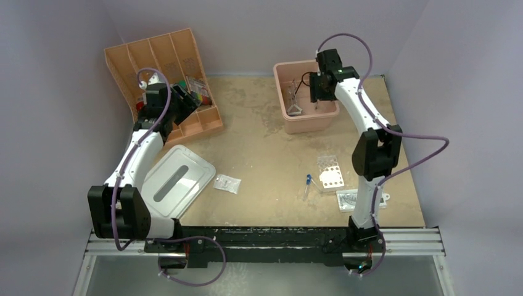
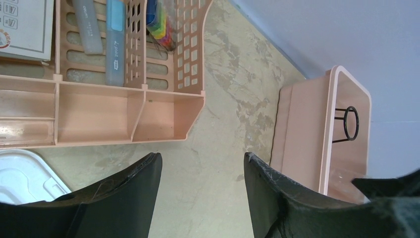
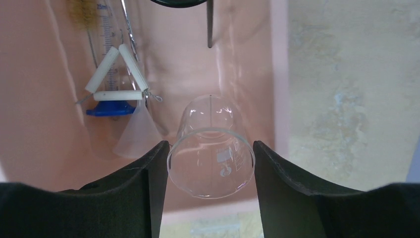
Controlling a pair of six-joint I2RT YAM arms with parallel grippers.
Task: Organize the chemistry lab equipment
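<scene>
At the upper left of the top view the orange divided tray already holds coloured items in its slots, and the left gripper hangs over its near edge. Its fingers are spread apart with nothing between them. Below it a white lid lies flat, and to its right one clear packet sits loose on the table. Right of centre, at the top, the pink rectangular tub has taken in a fair share. It holds the black wire ring tripod, a white triangle and a graduated cylinder on a blue base. The right gripper is lowered into this tub with its jaws pressed against both sides of the clear glass beaker. The beaker is a colourless, straight-walled vessel, mouth toward the wrist camera, with faint printed markings. It looks thin and slippery. Toward the lower right the blue-tipped dropper, the clear well rack and more clear packets remain on the table, so I judge the sorting roughly half done.
</scene>
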